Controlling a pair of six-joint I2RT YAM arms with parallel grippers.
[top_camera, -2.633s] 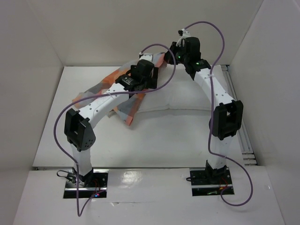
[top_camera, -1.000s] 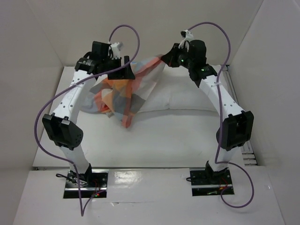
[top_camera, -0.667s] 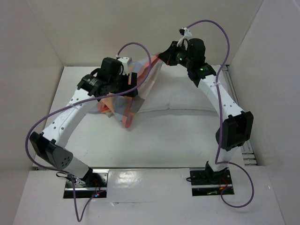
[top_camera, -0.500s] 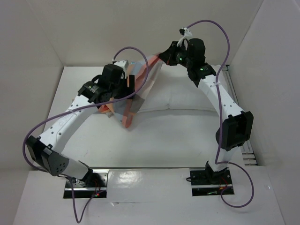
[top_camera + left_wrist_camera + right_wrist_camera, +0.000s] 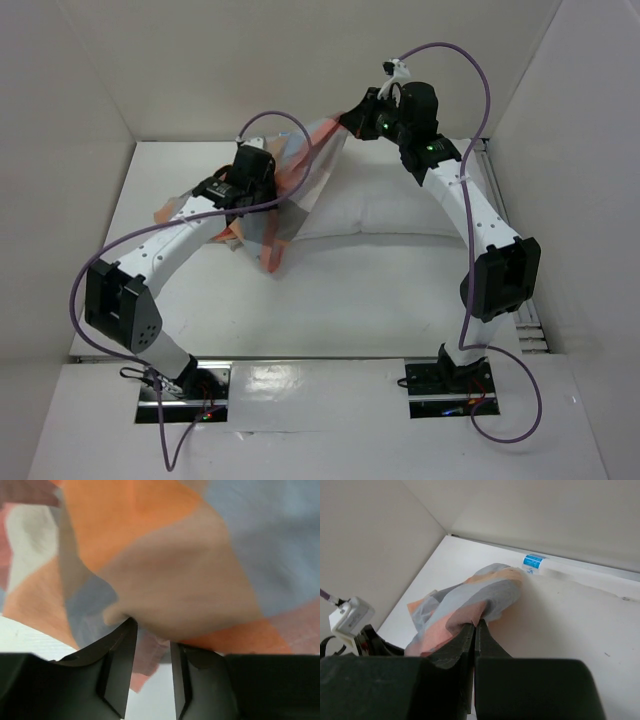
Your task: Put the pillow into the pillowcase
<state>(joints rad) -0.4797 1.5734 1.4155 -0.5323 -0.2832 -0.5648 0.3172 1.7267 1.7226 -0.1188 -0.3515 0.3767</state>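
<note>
Checked cloth in orange, light blue, grey and tan, the thin soft pillowcase, hangs bunched over the left end of the large plump plain white pillow. The pillow lies lengthwise on the far half of the white table, and most of it is bare to the right of the cloth.

My right gripper stands above the pillow's far left corner and carries the pillowcase's top edge. In my right wrist view the fingers are pressed together with a pinch of the pillowcase caught at their tips. The rest of the fabric falls away from them in a loose hump against the pillow. A small blue label shows just past the far end of that hump.

My left gripper is lower, at the pillow's left end, pushed up against the hanging cloth from the near side. In my left wrist view its jaws stand a little apart and the pillowcase fills nearly everything beyond them. A tan fold bulges right at the fingertips. Cloth shows in the gap between the fingers, but I cannot tell whether any of it is between the pads or only behind them. A sliver of the white table top shows below the cloth on the left.
</note>
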